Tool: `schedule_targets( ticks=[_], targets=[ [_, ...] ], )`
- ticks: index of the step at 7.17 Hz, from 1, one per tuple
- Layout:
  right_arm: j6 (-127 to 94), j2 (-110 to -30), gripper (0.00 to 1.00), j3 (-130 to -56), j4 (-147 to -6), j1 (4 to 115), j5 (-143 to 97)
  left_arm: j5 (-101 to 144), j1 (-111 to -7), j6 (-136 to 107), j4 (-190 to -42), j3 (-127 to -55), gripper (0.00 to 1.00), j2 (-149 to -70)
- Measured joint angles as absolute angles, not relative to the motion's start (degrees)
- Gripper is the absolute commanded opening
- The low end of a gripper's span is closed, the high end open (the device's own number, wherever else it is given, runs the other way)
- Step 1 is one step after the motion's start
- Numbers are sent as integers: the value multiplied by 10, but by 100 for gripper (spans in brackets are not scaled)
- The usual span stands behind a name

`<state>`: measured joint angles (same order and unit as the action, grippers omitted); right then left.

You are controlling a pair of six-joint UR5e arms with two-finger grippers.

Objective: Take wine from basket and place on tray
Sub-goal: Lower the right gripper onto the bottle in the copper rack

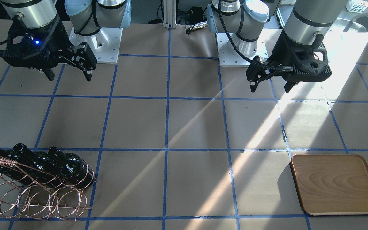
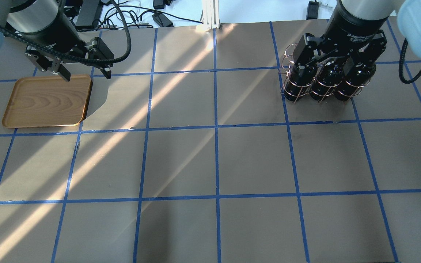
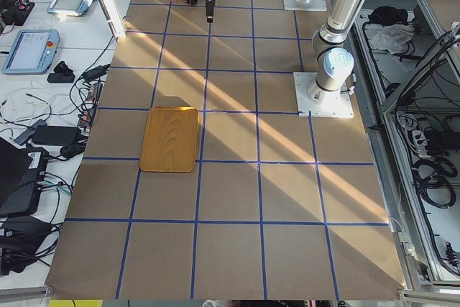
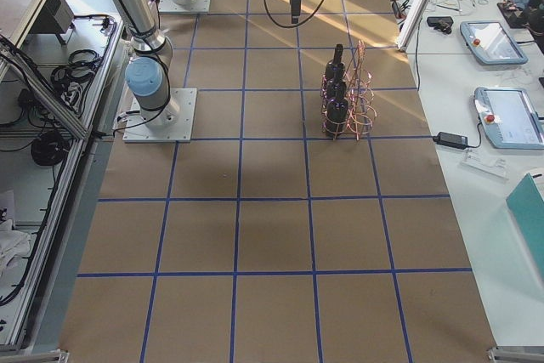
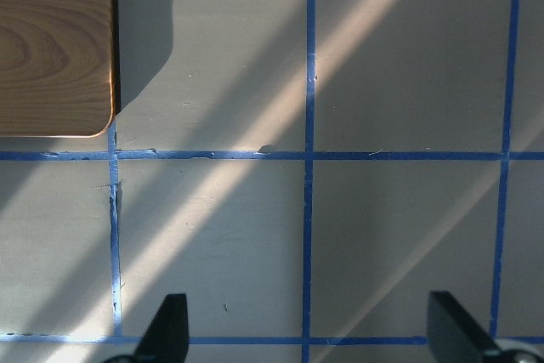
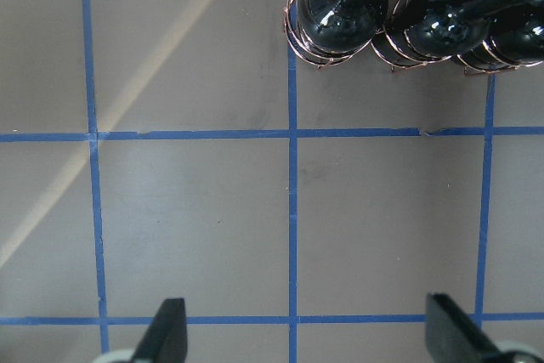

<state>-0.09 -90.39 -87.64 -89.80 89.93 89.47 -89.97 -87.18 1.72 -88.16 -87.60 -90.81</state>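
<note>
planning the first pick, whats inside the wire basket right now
Three dark wine bottles sit side by side in the upper loops of the basket, necks tilted up. The lower loops look empty. Where their bases rest is hidden by the bottles' own bodies.

— What do the arms look like?
— Silver metal tubes (image 1: 302,25) ringed with black bands, and rounded joints with pale-blue caps (image 1: 257,9). Each arm stands on a white square base plate (image 1: 110,41) with small dark screws along its edges.
— And the ends?
— The left claw (image 1: 270,87) and the right claw (image 1: 69,76) are matt black and angular, each with two slim tapered fingers. A blue light (image 1: 37,41) glows on the right wrist housing.
— Any cables or markings?
— A black cable (image 2: 129,38) loops off the left wrist. White lettering (image 2: 360,36) marks the right wrist's black collar, but it is too small to read.
</note>
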Motion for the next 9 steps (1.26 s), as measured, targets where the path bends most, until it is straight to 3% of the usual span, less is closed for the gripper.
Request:
schedule_targets(
  ticks=[6,9],
  targets=[
    [-4,-900,100,-865,-890,897,897,-904,-872,9,-885,-876,100,-912],
    [-3,-859,100,-807,-886,888,903,-899,-872,9,-888,-876,100,-912]
  ],
)
